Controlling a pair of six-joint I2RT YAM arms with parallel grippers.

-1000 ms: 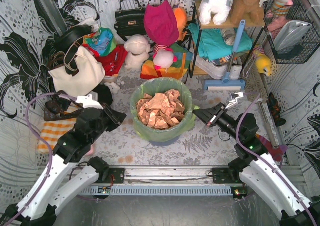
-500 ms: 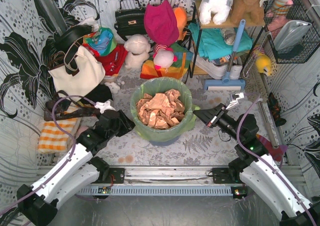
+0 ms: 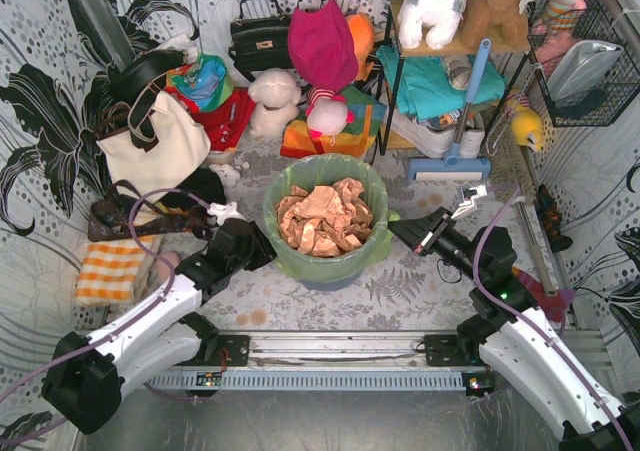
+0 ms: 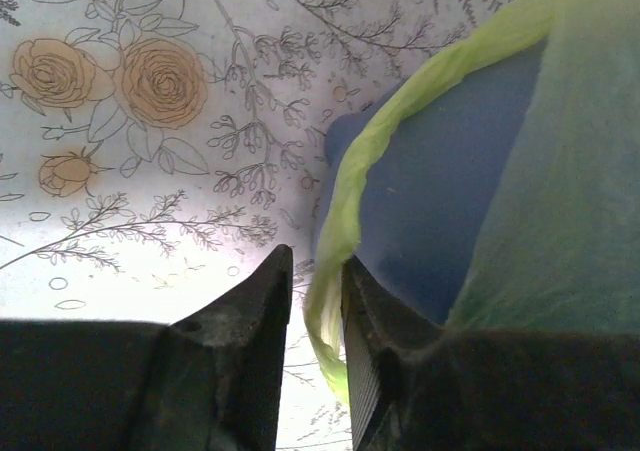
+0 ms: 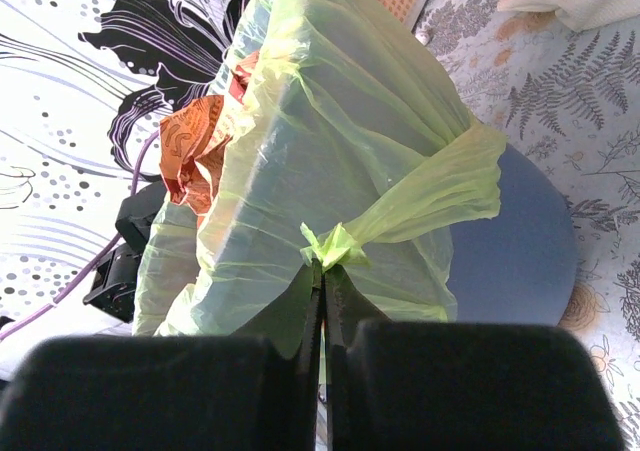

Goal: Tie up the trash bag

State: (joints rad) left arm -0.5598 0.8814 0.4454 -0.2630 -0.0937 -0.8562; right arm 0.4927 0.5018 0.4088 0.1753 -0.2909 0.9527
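Observation:
The lime-green trash bag lines a blue-grey round bin at the middle of the floor, with crumpled tan-orange paper inside. My left gripper is low at the bin's left side. In the left wrist view its jaws stand slightly apart with the bag's rolled edge hanging between them against the bin. My right gripper is at the bin's right side. In the right wrist view it is shut on a pinched tuft of the bag.
A white tote bag and an orange checked cloth lie to the left. Soft toys, a black handbag and a shelf with a blue mop crowd the back. A wire basket hangs at right.
My left arm has moved mostly down, bringing its gripper from higher up near the bin to low at the bin's left side at the bag's edge. The right arm has stayed put.

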